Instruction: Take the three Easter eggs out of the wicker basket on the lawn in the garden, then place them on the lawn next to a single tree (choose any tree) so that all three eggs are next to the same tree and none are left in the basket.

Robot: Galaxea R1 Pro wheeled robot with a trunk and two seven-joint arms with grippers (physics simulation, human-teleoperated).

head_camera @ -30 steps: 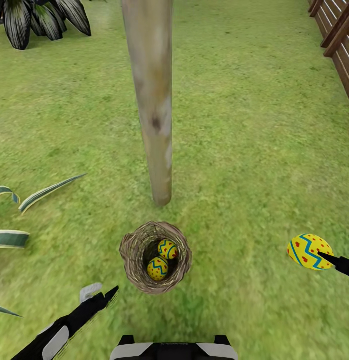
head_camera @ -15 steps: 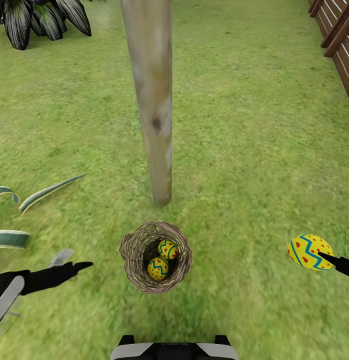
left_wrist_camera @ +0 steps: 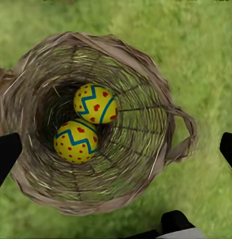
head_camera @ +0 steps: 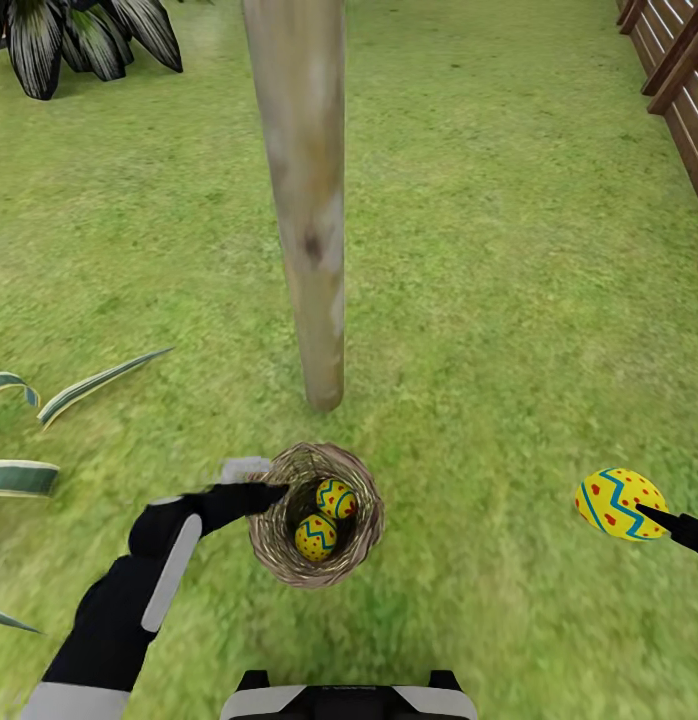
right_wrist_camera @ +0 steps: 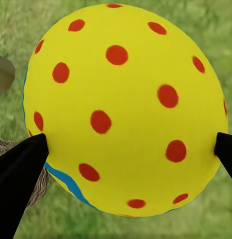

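Note:
The wicker basket [head_camera: 364,540] stands on the lawn [head_camera: 509,300] just in front of the tree [head_camera: 304,200]. Two yellow Easter eggs lie inside it, one [head_camera: 336,497] behind the other [head_camera: 315,536]. My left gripper [head_camera: 257,478] hovers open at the basket's left rim. Seen from the left wrist, its fingertips [left_wrist_camera: 6,154] straddle the basket [left_wrist_camera: 146,164], above both eggs [left_wrist_camera: 95,103] [left_wrist_camera: 76,141]. To the right of the basket, above the grass, my right gripper [head_camera: 641,512] is shut on the third egg [head_camera: 614,500]. That egg [right_wrist_camera: 123,74] fills the space between the fingers [right_wrist_camera: 21,164].
A wooden fence [head_camera: 679,80] runs along the far right. A dark-leaved plant [head_camera: 79,40] stands at the far left, and striped leaves [head_camera: 49,400] reach in from the left edge. Open grass surrounds the trunk. My base [head_camera: 349,700] shows at the bottom.
My left arm swung from the lower left, out to the left, then up and right to the basket's left rim. The right gripper with its egg stayed still.

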